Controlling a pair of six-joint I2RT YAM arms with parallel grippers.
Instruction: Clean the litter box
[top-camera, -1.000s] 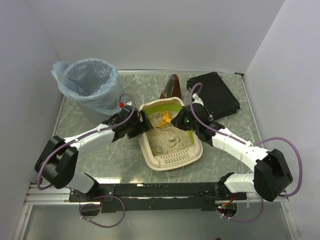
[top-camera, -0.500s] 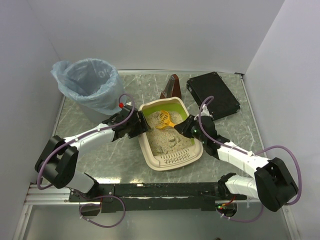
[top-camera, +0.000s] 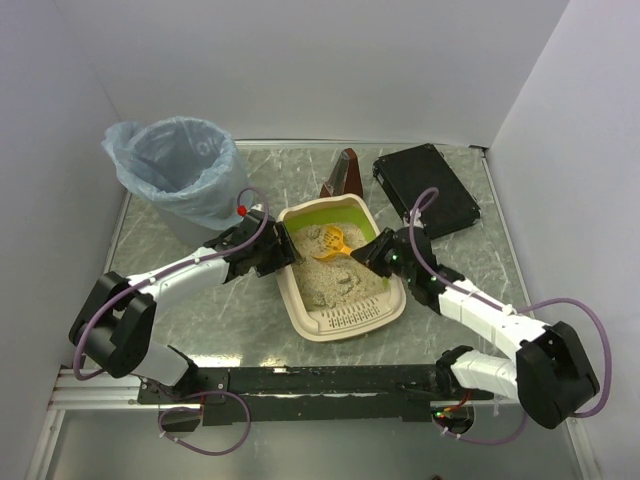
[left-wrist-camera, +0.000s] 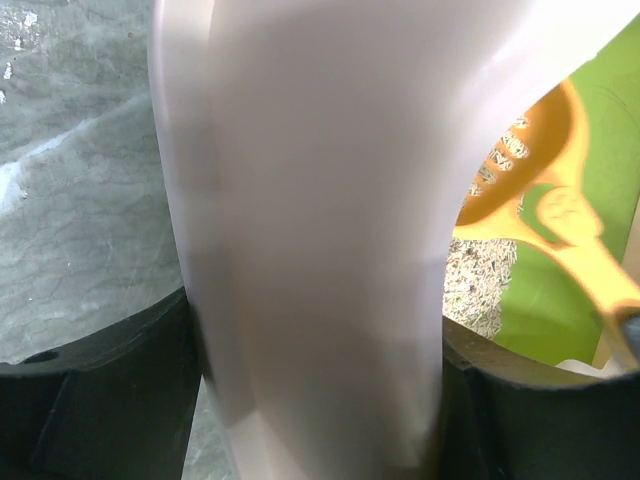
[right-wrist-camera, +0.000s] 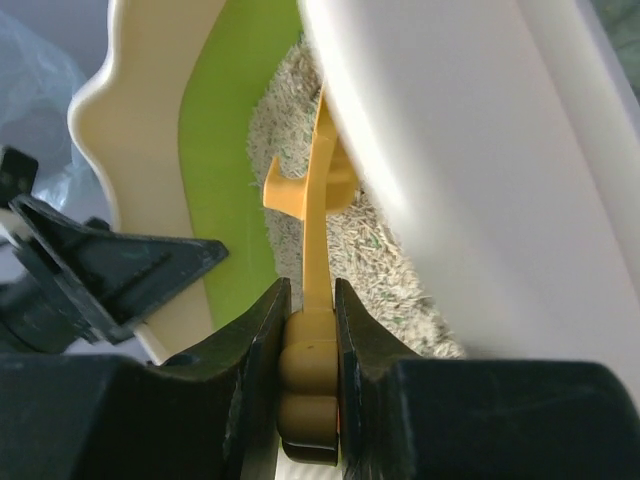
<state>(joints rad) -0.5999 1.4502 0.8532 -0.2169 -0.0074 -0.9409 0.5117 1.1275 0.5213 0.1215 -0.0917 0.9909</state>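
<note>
1. The litter box (top-camera: 356, 322) sits mid-table, green end wall on the far side, and it hasn't shifted over the last second.
2. My left gripper (top-camera: 281, 254) is at the box's left wall. From the left wrist, the cream wall fills the gap between both fingers (left-wrist-camera: 90, 400), so I'm clamped on it, jaws held fairly wide by that wall.
3. A second ago this gripper was at the same spot on the rim; the arm has barely moved.
4. My right gripper (top-camera: 379, 251) is pinched tight on the handle of the yellow scoop (top-camera: 335, 240), fingers pressing either side of it.
5. The big change is here: a second ago this gripper was farther out and hid much of the scoop. Now it has pulled back nearer to the right rim.
6. With that, the slotted scoop head shows in full over the litter (top-camera: 335, 282) at the far end, close to the green wall.
7. The forearm behind it has swung nearer too.
</note>
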